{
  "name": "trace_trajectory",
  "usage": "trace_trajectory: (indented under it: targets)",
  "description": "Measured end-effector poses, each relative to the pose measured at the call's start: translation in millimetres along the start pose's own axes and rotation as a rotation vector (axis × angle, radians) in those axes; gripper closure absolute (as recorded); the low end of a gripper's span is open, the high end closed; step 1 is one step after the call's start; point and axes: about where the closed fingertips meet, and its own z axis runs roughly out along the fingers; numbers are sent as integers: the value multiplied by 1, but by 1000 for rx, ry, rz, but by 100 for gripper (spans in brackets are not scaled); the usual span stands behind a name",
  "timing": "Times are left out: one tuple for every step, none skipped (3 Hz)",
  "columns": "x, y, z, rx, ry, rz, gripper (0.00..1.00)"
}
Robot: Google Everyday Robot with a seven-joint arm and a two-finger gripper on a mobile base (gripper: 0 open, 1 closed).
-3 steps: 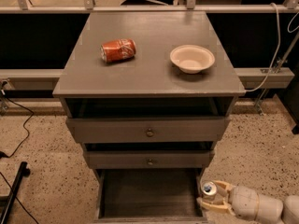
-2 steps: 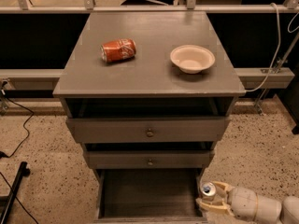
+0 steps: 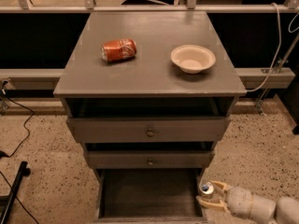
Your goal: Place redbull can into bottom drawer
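Observation:
The redbull can (image 3: 206, 189) is a slim silver can with a pull-tab top. It stands upright between the fingers of my gripper (image 3: 210, 194) at the lower right. The gripper is shut on the can. The can is at the right front corner of the bottom drawer (image 3: 149, 192), just beside its right wall. The bottom drawer is pulled out and shows a dark bare interior. My cream-coloured arm (image 3: 261, 206) reaches in from the right edge.
An orange-red soda can (image 3: 119, 49) lies on its side on the grey cabinet top (image 3: 149, 73). A cream bowl (image 3: 193, 58) sits to its right. Two shallower drawers with round knobs (image 3: 150, 133) stick out above the bottom drawer. Cables lie on the floor at left.

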Motion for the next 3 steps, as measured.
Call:
trace_trajectory:
  targets:
    - [56, -22, 11, 33, 26, 4, 100]
    - [108, -41, 25, 42, 16, 32, 100]
    - [152, -57, 45, 38, -31, 36, 86]
